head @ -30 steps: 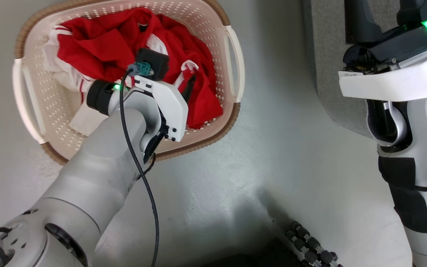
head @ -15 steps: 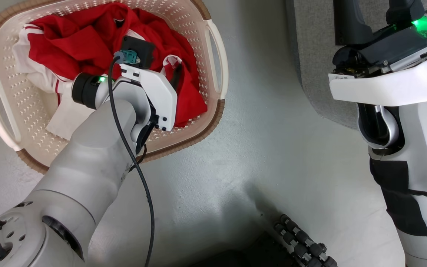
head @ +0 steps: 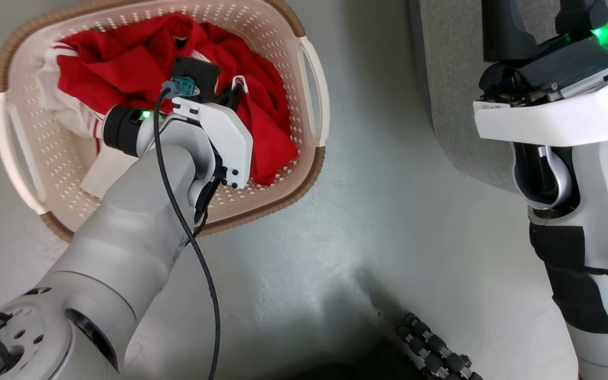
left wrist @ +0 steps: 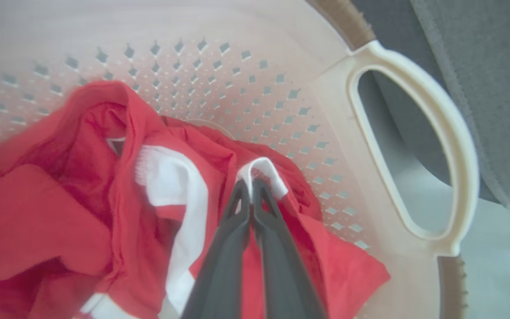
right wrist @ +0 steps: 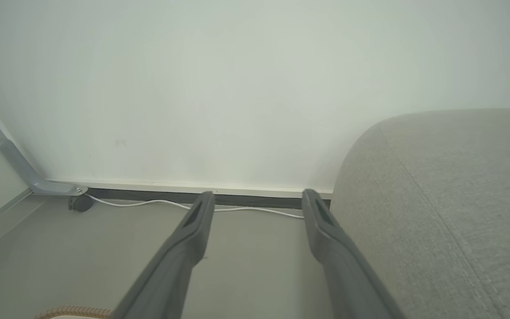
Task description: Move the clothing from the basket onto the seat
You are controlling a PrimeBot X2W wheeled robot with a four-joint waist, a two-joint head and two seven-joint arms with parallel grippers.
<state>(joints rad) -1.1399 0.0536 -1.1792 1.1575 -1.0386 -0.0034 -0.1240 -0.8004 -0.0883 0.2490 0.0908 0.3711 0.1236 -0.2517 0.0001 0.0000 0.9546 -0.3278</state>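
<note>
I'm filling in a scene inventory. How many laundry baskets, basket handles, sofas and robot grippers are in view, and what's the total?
Laundry basket: 1
Basket handles: 2
Sofa: 1
Grippers: 2 (left gripper, right gripper)
Total: 6
The red clothing is a tangled heap; its garments cannot be counted apart.

clothing: red, white stripes and trim | basket: cream-white, rows of diamond perforations, brown woven-look rim, white handles | seat: light grey weave | floor: pale grey | wall: off-white | left gripper: dark grey jaws | right gripper: dark grey jaws | left arm: pale grey and white shell, black cable, green light
</note>
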